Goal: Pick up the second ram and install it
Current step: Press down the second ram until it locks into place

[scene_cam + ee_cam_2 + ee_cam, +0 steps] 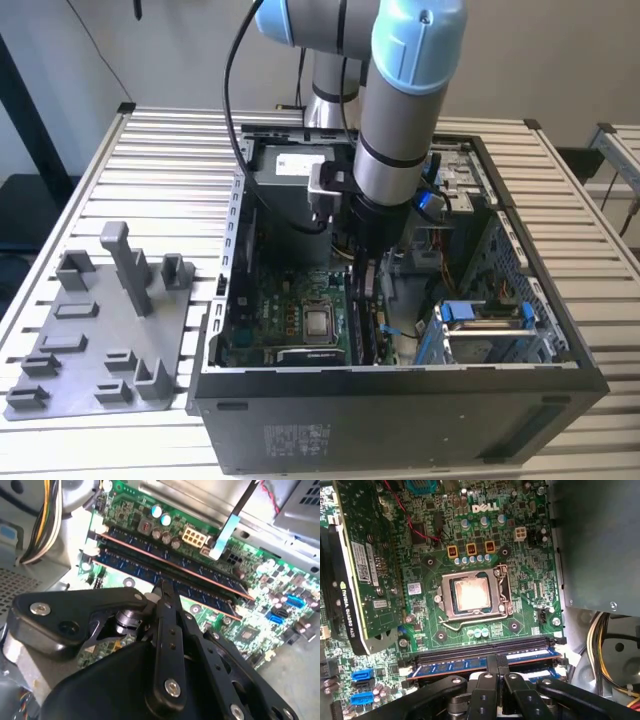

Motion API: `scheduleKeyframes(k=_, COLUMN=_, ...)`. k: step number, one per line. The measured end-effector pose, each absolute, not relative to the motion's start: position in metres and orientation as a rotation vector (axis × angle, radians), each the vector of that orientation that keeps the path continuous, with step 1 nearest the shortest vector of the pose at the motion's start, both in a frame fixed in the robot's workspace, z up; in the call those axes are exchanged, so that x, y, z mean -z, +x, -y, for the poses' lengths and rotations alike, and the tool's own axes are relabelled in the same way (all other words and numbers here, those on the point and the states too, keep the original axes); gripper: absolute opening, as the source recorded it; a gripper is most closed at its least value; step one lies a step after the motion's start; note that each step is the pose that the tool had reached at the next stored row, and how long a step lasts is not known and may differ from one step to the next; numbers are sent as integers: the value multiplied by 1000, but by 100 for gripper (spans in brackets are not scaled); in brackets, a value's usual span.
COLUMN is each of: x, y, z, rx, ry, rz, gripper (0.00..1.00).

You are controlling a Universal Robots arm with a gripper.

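End effector (161, 587) on second ram (200, 597)

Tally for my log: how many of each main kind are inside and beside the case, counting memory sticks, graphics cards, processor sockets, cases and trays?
Memory sticks: 2 (the second ram, the other stick)
Graphics card: 1
Processor socket: 1
Computer case: 1
Grey tray: 1
Total: 6

The arm (400, 130) reaches straight down, its hand (162, 587) lowered with fingers drawn close together.
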State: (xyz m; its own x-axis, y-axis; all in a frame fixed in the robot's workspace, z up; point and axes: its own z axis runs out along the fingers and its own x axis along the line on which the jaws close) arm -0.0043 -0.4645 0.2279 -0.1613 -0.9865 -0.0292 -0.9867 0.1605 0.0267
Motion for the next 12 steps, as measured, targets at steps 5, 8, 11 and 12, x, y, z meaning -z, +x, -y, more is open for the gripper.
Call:
scheduleKeyframes(k=5, x=-219, y=-4, z=465, rx=-60, ry=-2036, rz=-2387, gripper=11)
scheduleKeyframes(k=8, x=-217, y=-4, z=464, rx=-59, ry=-2039, rz=-2386, gripper=11)
scheduleKeyframes(k=11, x=-229, y=-4, z=464, rx=-63, ry=-2038, rz=-2384, gripper=11)
scheduleKeyframes(k=12, x=-234, y=-4, z=464, rx=-62, ry=-2038, rz=-2384, gripper=11)
